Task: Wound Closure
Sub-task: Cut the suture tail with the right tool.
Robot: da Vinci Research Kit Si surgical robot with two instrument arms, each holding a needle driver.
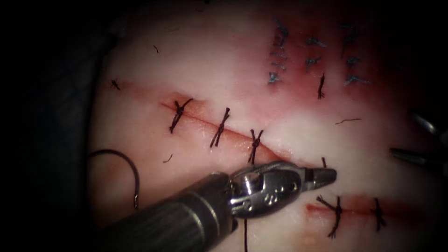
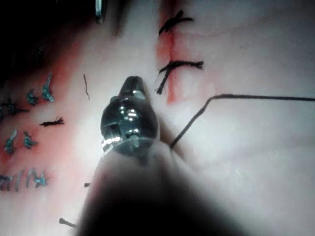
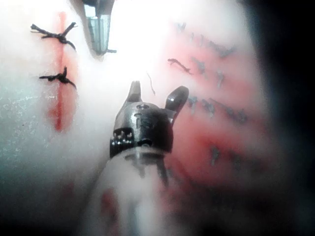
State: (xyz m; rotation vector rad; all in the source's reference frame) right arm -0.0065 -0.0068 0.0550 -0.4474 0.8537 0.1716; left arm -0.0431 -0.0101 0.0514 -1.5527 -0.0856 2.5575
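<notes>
The left tool [image 1: 329, 176] comes in from the lower left and lies across the cut [image 1: 196, 116] in the tissue [image 1: 200, 65]. Its jaws are shut on the thread, and a short end [image 1: 323, 162] sticks up beside the tips. In the left wrist view the thread [image 2: 206, 105] runs out from under this tool [image 2: 133, 81]. The curved needle [image 1: 135, 175] lies free on the tissue left of the cut, held by neither tool. At the right edge the right tool [image 1: 403, 134] stands open and holds nothing, as the right wrist view [image 3: 157, 91] also shows.
Three tied stitches [image 1: 219, 127] cross the cut up and left of the left tool, and two more [image 1: 336, 212] cross a second cut to the lower right. Older bluish stitches [image 1: 312, 60] and red fluid mark the far tissue. Loose cut thread ends [image 1: 347, 121] lie about.
</notes>
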